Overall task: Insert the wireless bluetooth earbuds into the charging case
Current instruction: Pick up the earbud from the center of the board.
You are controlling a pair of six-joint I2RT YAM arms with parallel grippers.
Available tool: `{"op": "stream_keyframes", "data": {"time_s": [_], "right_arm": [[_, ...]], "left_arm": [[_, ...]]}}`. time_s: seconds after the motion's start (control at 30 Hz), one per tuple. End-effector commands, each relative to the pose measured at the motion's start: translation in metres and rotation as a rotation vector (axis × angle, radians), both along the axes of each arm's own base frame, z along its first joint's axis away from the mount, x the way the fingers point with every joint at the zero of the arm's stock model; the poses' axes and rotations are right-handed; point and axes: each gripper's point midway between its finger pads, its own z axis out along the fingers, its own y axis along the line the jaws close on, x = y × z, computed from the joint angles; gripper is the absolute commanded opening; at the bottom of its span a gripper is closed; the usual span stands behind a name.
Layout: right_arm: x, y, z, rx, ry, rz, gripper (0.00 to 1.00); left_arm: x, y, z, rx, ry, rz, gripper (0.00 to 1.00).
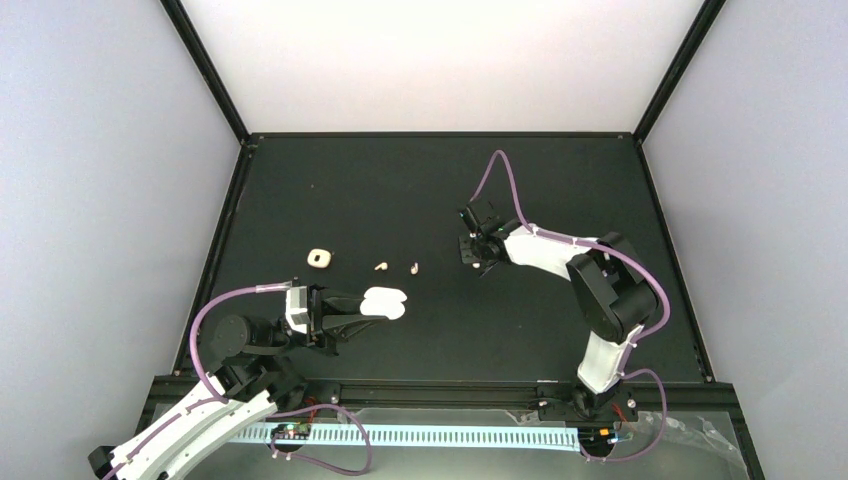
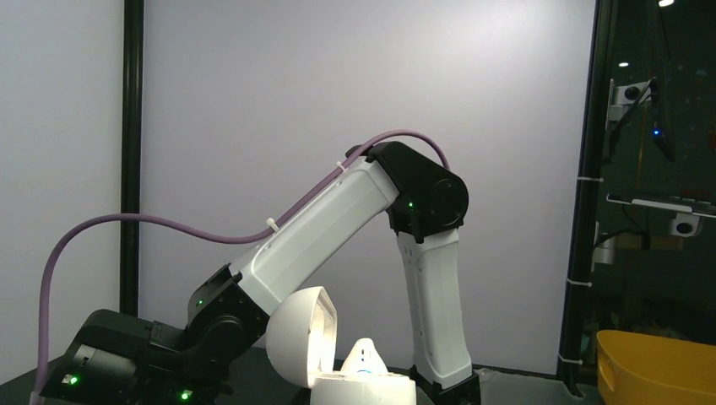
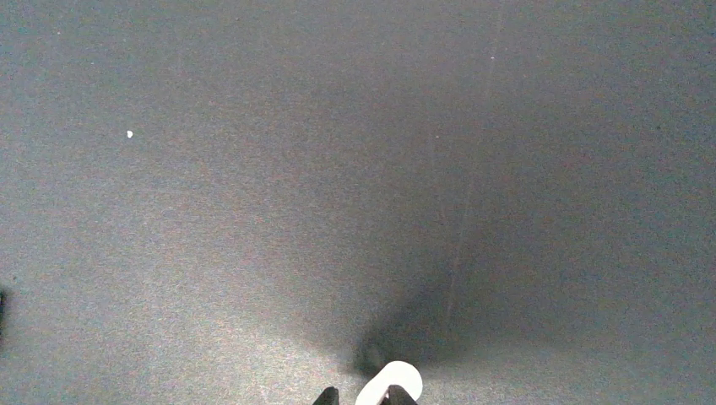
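My left gripper point(image 1: 352, 308) is shut on the white charging case point(image 1: 385, 303) and holds it with the lid open. In the left wrist view the case point(image 2: 363, 390) shows its raised lid point(image 2: 295, 337) and one white earbud point(image 2: 363, 354) seated in it; my own fingers are out of frame there. Two pale beige earbuds point(image 1: 380, 266) point(image 1: 414, 267) lie on the black mat just beyond the case. My right gripper point(image 1: 472, 252) hovers over the mat to their right, shut on a white earbud point(image 3: 397, 378) pinched at the fingertips point(image 3: 327, 395).
A small beige squarish case point(image 1: 319, 258) with a dark centre lies left of the beige earbuds. A tiny white speck point(image 1: 312, 186) lies further back. Black frame rails edge the mat. A yellow bin point(image 2: 659, 367) stands off the table to the right.
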Motion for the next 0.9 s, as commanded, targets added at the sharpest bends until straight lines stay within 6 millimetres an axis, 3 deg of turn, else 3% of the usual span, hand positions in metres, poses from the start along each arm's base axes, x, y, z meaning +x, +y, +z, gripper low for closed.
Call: {"op": "stream_keyframes", "data": {"time_s": [0.0, 0.53, 0.87], "right_arm": [[-0.006, -0.017, -0.002, -0.063, 0.001, -0.023, 0.14], [-0.010, -0.028, 0.002, -0.060, -0.010, -0.046, 0.09], [-0.013, -0.030, 0.007, -0.052, -0.020, -0.048, 0.11]], "left_arm": [[0.000, 0.001, 0.005, -0.012, -0.007, 0.005, 0.01], [0.000, 0.002, 0.004, -0.011, -0.003, 0.006, 0.02], [0.000, 0.002, 0.004, -0.012, -0.004, 0.007, 0.02]]}}
